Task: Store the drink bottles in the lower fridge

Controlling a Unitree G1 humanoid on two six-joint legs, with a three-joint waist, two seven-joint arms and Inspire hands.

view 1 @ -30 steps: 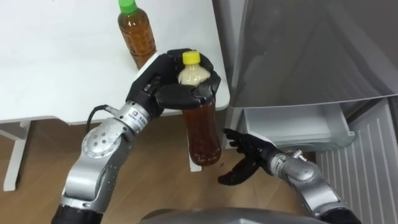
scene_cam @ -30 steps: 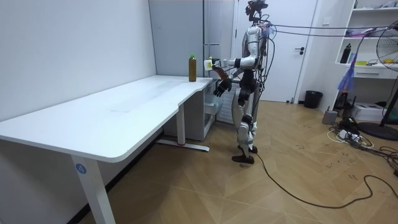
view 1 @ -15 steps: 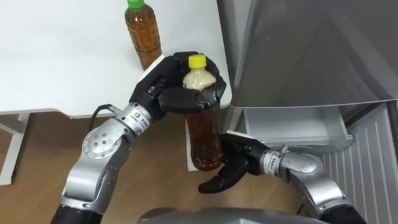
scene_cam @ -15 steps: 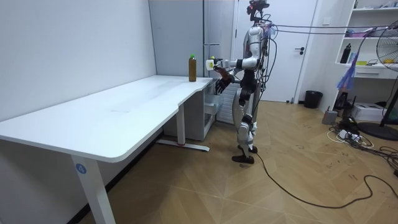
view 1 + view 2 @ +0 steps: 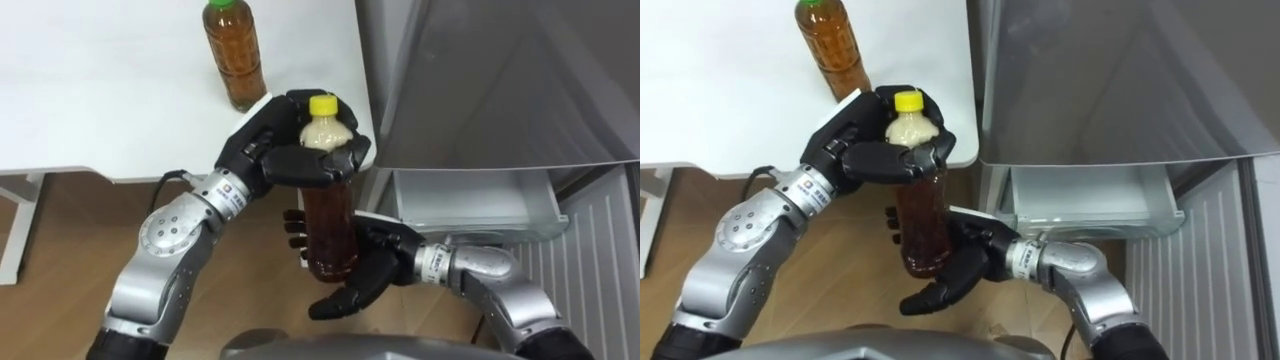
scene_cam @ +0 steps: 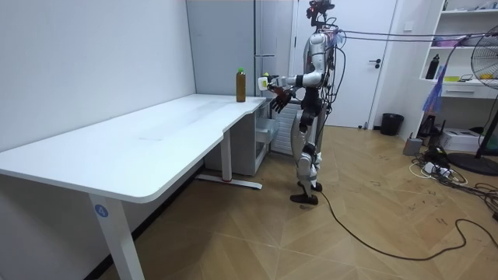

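The left robot hand (image 5: pixel 290 150) is curled round the neck of the yellow-capped bottle (image 5: pixel 330 215), holding it upright in the air just off the worktop (image 5: pixel 100 100). The right robot hand (image 5: pixel 375 265) cups its base, fingers spread, thumb wide. Neither drink looks stowed: the green-capped bottle (image 5: pixel 235 55) stands on the worktop, and the lower fridge drawer (image 5: pixel 470 200) gapes open at right.
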